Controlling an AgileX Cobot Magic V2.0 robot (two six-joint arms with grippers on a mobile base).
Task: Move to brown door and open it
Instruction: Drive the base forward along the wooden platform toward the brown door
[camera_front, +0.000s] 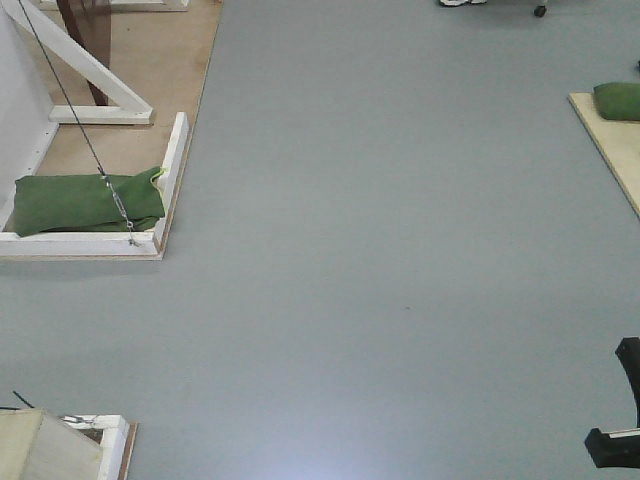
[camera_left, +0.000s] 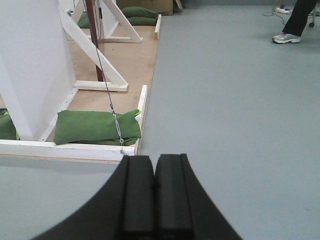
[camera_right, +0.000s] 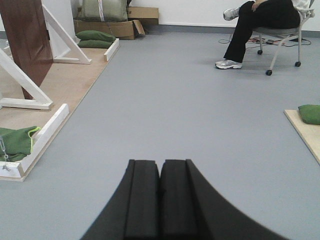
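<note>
Black and blunt, the left gripper (camera_left: 154, 164) has its two jaws pressed together, with only a thin seam between them. It holds nothing and touches nothing. The right gripper (camera_right: 160, 167) is the same: jaws together, nothing held, only grey floor (camera_right: 190, 110) below and in front of it.

The brown door (camera_right: 25, 37) stands well ahead of the right gripper and to its left, upright, glossy and reddish. From the left gripper only its narrow edge (camera_left: 92, 35) shows, far ahead and a little to the left. The door stands on a pale plywood floorboard (camera_right: 65, 82), between white frame braces (camera_right: 62, 32).

Just ahead of the left gripper, slightly to the left, a green sandbag (camera_left: 95, 127) lies inside the white base rail (camera_left: 65, 150) of the frame. A thin cable (camera_left: 102, 75) runs down over the bag to the corner of the rail, close in front of the fingertips but apart from them.

Far ahead of the right gripper and to its right, a person (camera_right: 260, 25) sits on a wheeled chair (camera_right: 285, 42).
</note>
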